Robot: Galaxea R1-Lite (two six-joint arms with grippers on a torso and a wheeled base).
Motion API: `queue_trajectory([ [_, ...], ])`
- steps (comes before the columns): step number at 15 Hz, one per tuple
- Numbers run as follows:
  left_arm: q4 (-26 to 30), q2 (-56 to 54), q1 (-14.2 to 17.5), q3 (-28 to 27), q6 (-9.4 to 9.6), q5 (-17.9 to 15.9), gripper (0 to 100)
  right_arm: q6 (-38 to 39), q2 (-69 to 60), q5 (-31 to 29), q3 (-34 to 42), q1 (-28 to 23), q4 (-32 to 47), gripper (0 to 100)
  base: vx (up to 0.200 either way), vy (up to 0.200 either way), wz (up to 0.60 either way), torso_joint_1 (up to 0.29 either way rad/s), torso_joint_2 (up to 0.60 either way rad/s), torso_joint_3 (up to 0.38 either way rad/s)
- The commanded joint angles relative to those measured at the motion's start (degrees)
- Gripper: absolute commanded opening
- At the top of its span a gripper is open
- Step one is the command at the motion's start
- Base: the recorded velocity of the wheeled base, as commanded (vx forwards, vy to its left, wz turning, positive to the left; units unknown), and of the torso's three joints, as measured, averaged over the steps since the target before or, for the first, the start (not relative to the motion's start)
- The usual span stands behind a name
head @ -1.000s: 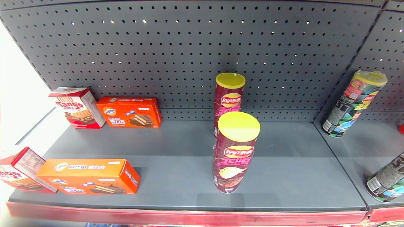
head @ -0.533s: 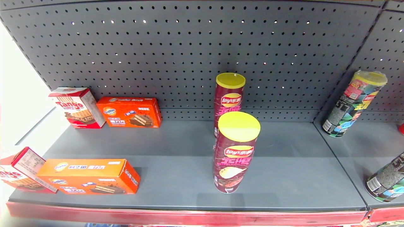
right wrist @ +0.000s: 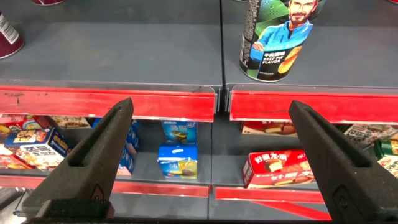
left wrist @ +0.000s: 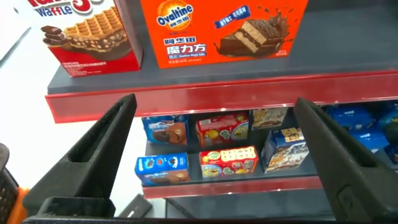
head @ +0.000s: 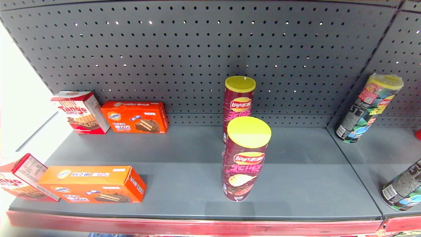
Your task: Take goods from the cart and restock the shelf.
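Note:
On the grey shelf point(head: 184, 158) two maroon chip cans with yellow lids stand one behind the other, the front can point(head: 245, 158) and the back can point(head: 239, 98). At the shelf's left are two orange boxes point(head: 93, 184) point(head: 135, 117) and two red wafer boxes point(head: 80, 112) point(head: 19, 179). My left gripper point(left wrist: 214, 155) is open, empty, in front of the shelf's red edge point(left wrist: 217, 93) below an orange box point(left wrist: 221, 28) and a wafer box point(left wrist: 87, 34). My right gripper point(right wrist: 211, 155) is open, empty, facing the red edge point(right wrist: 112, 102) near a green-black can point(right wrist: 277, 37).
Two green-black chip cans point(head: 370, 107) point(head: 403, 187) stand on the neighbouring shelf section at the right. A perforated grey back panel point(head: 197, 49) closes the shelf behind. Lower shelves hold several small snack boxes point(left wrist: 227, 146) point(right wrist: 177, 152).

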Motion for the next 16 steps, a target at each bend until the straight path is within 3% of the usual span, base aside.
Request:
queue_trajectory([
  [1,0.0,0.1,0.0,0.0,0.01,-0.1,100,0.0,0.0,0.0,0.0,0.0,0.0,100,0.000,0.000,0.00,0.000,0.00,0.000],
  [9,0.0,0.1,0.0,0.0,-0.34,0.2,100,0.0,0.0,0.0,0.0,0.0,0.0,100,-0.025,0.000,0.00,0.000,0.00,0.000],
  [11,0.0,0.1,0.0,0.0,-0.16,0.1,100,0.0,0.0,0.0,0.0,0.0,0.0,100,0.000,0.000,-0.60,-0.012,0.00,0.002],
  [16,0.0,0.1,0.0,0.0,-0.16,0.1,100,0.0,0.0,0.0,0.0,0.0,0.0,100,0.000,0.000,0.00,0.000,0.00,0.000],
])
